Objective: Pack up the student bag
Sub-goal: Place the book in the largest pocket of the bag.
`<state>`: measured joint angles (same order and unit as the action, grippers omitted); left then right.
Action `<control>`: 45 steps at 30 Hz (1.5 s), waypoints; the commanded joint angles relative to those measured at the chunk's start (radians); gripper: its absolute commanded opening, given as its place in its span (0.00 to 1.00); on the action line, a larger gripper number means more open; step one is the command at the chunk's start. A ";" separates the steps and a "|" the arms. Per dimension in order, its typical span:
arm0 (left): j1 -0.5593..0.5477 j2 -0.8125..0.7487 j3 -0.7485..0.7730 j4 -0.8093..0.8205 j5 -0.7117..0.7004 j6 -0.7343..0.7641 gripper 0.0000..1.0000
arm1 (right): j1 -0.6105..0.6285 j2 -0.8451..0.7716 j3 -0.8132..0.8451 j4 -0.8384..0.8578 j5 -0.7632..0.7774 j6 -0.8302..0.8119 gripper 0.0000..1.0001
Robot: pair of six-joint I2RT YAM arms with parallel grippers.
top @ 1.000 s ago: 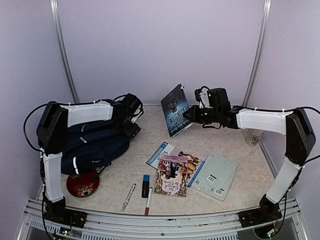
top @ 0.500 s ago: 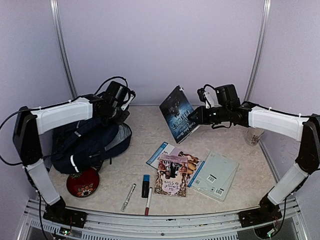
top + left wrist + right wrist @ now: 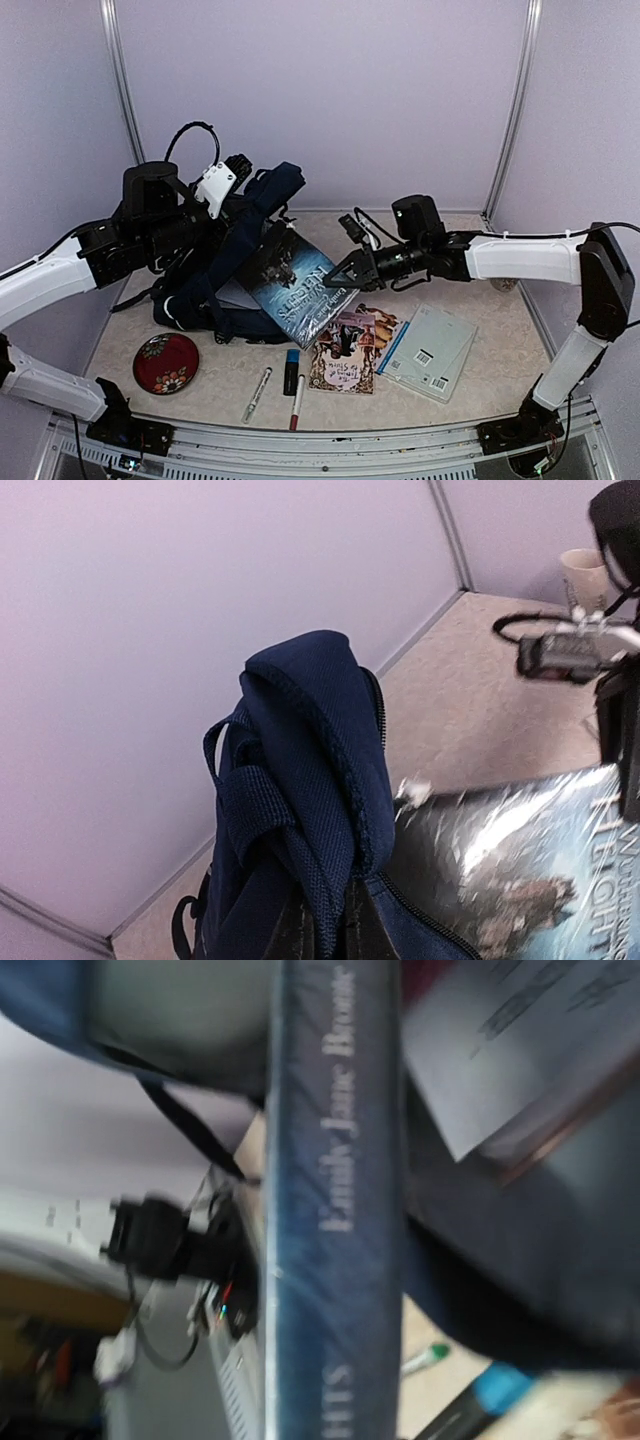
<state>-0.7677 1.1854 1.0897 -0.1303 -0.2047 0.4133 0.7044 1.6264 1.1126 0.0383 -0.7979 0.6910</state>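
Observation:
The student bag (image 3: 215,275) is a navy backpack at the left of the table, its top flap pulled up. My left gripper (image 3: 248,190) is shut on that flap's edge; in the left wrist view the bag's fabric (image 3: 300,740) is pinched between the fingers at the bottom of the frame. My right gripper (image 3: 348,272) is shut on a dark blue book (image 3: 295,280), tilted with its far edge at the bag's mouth. The right wrist view shows the book's spine (image 3: 335,1210) between the jaws. The glossy book cover (image 3: 520,860) lies just under the flap.
A red round dish (image 3: 165,363) lies near the left front. Two markers (image 3: 257,394) (image 3: 297,400) and a blue-capped black stick (image 3: 291,370) lie at the front. An illustrated book (image 3: 343,350) and a pale booklet (image 3: 428,350) lie centre right. A paper cup (image 3: 585,575) stands far right.
My left gripper shut on the bag's flap and lifted it, standing the bag up. The right arm swung the book left and down to the bag's mouth.

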 commanded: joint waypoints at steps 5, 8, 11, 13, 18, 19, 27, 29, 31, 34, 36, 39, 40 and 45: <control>-0.026 -0.068 -0.038 0.252 0.261 0.036 0.00 | 0.034 0.215 0.149 0.195 -0.118 0.087 0.00; -0.045 -0.064 -0.052 0.281 0.373 0.048 0.00 | 0.043 0.329 0.260 0.204 -0.123 0.116 0.00; -0.051 -0.080 -0.062 0.317 0.451 0.025 0.00 | 0.047 0.420 0.359 0.287 -0.027 0.218 0.00; -0.052 -0.100 -0.078 0.332 0.462 0.030 0.00 | 0.046 0.497 0.459 0.294 0.022 0.250 0.00; -0.053 -0.134 -0.085 0.324 0.483 0.033 0.00 | 0.046 0.723 0.801 0.151 0.105 0.249 0.00; -0.053 -0.138 -0.086 0.327 0.482 0.030 0.00 | 0.046 0.751 0.828 0.140 0.122 0.249 0.04; -0.045 -0.138 -0.098 0.319 0.319 0.025 0.00 | 0.046 0.723 0.800 -0.001 0.339 0.069 0.41; -0.031 -0.130 -0.099 0.317 0.253 0.017 0.00 | 0.045 0.658 0.736 0.011 0.356 0.017 0.46; -0.009 -0.122 -0.097 0.319 0.204 -0.005 0.00 | 0.045 0.589 0.706 -0.025 0.353 -0.046 0.54; 0.034 -0.111 -0.101 0.314 0.151 -0.043 0.00 | 0.045 0.484 0.681 -0.124 0.361 -0.157 0.68; 0.059 -0.105 -0.105 0.300 0.109 -0.059 0.00 | 0.044 0.392 0.630 -0.180 0.379 -0.220 0.72; 0.078 -0.098 -0.109 0.273 0.025 -0.064 0.00 | 0.042 0.240 0.524 -0.260 0.407 -0.345 0.84; 0.082 -0.097 -0.114 0.270 0.009 -0.064 0.00 | 0.040 0.190 0.481 -0.293 0.426 -0.372 0.89; 0.101 -0.090 -0.124 0.262 -0.022 -0.076 0.00 | -0.051 -0.054 0.184 -0.461 0.679 -0.361 1.00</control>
<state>-0.6983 1.0939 0.9668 0.0624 -0.1131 0.3592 0.7383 1.6749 1.5070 -0.2249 -0.3275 0.3820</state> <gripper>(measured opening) 0.055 0.995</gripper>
